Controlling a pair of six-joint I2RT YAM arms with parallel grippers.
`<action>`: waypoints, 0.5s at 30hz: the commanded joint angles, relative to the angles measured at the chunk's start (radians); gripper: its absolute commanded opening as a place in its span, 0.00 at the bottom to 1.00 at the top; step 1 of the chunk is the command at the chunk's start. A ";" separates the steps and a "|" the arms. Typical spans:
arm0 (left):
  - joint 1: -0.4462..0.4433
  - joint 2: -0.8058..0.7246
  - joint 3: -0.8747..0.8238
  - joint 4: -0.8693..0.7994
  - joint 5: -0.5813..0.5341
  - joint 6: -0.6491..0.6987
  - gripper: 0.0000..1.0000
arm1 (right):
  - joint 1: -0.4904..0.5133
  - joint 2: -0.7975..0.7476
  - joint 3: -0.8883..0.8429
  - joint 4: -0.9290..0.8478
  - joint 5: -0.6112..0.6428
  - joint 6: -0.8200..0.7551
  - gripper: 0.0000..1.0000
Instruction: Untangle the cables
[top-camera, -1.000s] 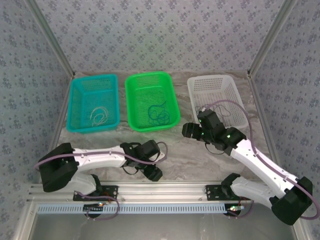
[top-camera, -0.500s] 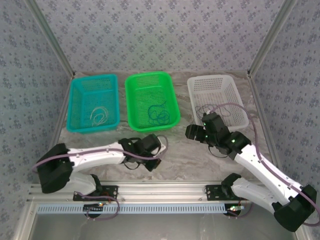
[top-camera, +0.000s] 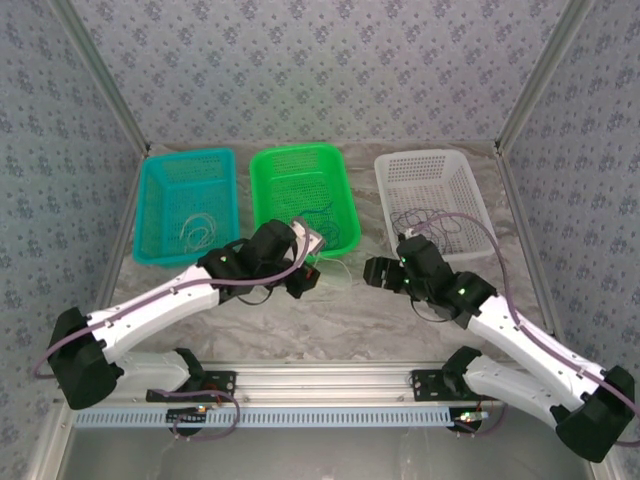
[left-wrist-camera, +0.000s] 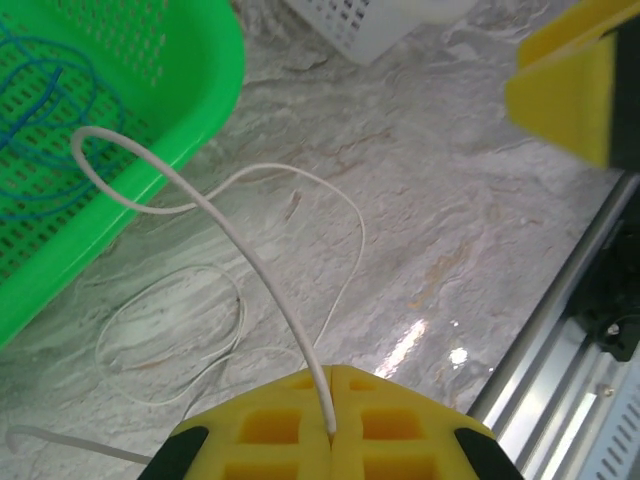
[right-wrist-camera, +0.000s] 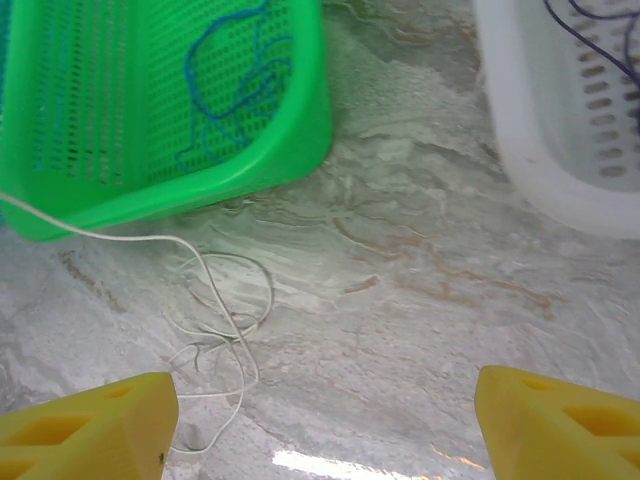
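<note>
Where patterned walls ring the marble table, white cable loops.

The left gripper's yellow fingers were pressed together on the whitish cable, which arched up from them over the green basket's rim and trailed in loose loops across the marble table, while a blue cable lay inside that basket.

A white cable is seen against the grey-veined marble table. A blue cable is set in a green basket, a dark cable in a white basket. A teal basket is shown; the jaws are padded yellow.
</note>
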 joint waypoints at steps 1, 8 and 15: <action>0.002 -0.015 0.069 0.019 0.047 -0.010 0.01 | 0.052 0.015 -0.003 0.037 0.076 -0.030 0.81; 0.003 -0.031 0.114 0.017 0.097 -0.035 0.02 | 0.146 0.106 -0.017 0.111 0.132 -0.042 0.83; 0.003 -0.073 0.122 0.033 0.118 -0.059 0.02 | 0.207 0.265 0.011 0.199 0.221 -0.027 0.85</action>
